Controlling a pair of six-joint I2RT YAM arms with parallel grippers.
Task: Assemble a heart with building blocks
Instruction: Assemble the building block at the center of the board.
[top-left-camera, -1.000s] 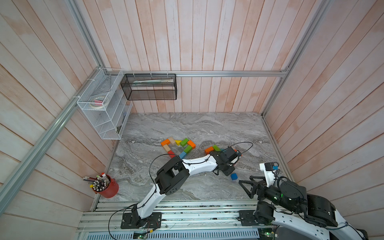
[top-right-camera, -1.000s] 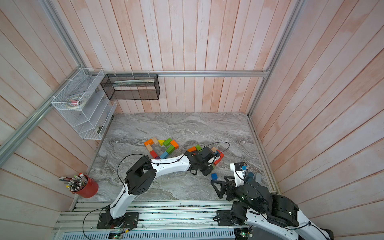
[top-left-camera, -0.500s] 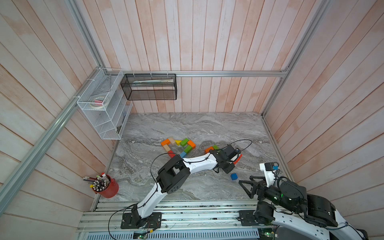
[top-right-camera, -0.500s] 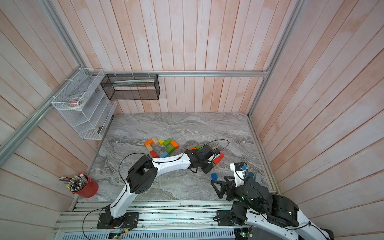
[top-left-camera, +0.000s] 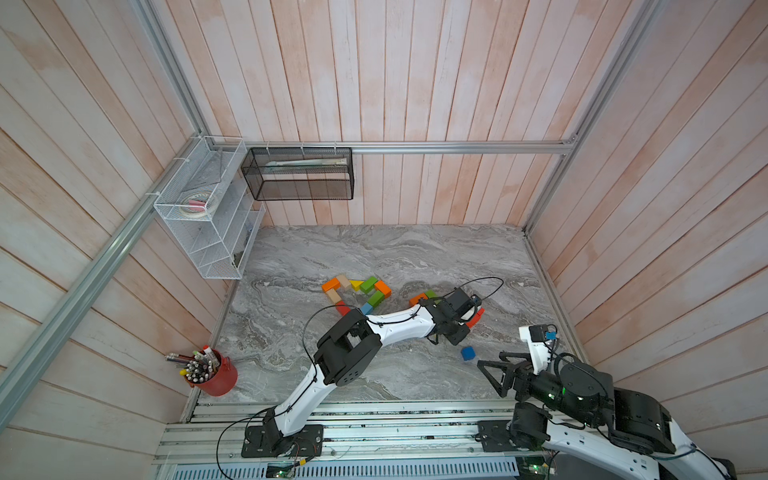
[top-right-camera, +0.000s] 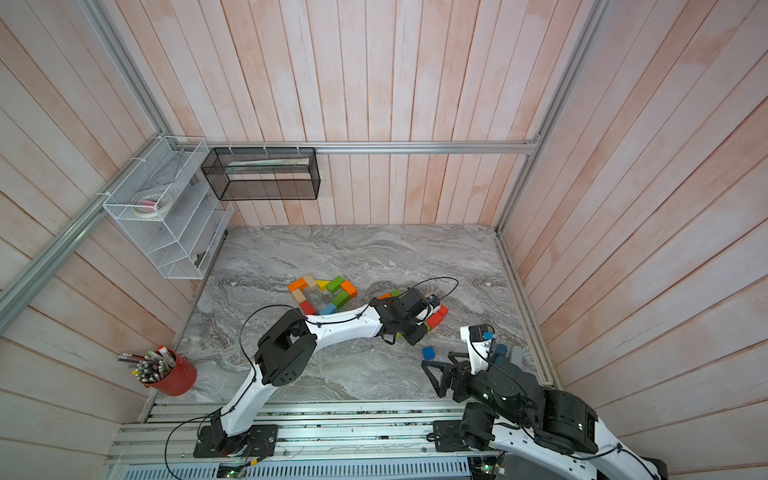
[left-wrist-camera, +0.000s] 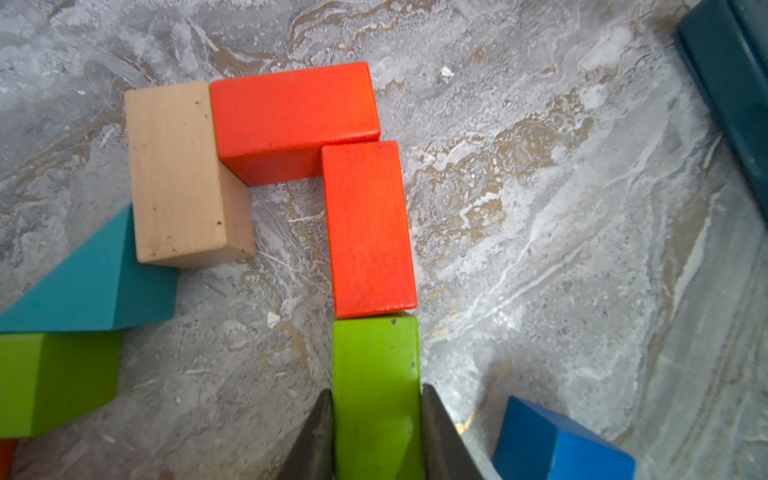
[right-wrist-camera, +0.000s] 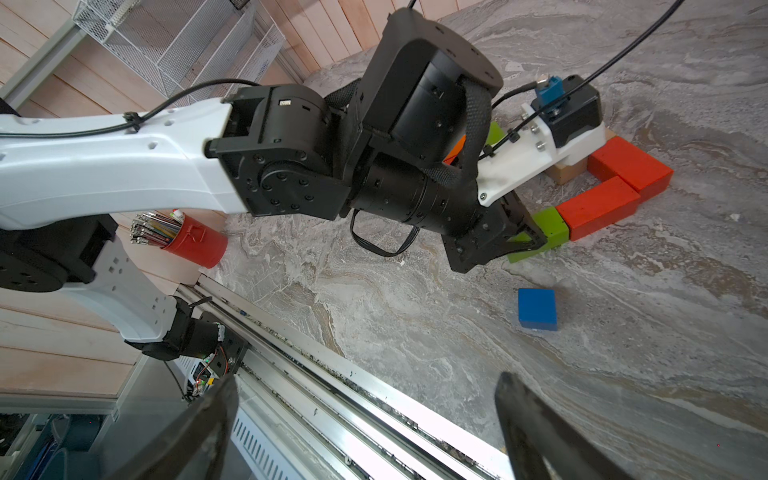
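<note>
Green brick (left-wrist-camera: 374, 353) in left gripper (left-wrist-camera: 377, 390), end-on against red brick (left-wrist-camera: 368, 228)

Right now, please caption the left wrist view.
Left gripper clamps a green wooden brick butting a red wooden brick on the grey marble table.

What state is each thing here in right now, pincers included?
left pincer: shut on the green block
right pincer: open, empty
green block: lying flat, end touching red block
blue cube: loose, touching nothing
red cup: upright, full of pens
</note>
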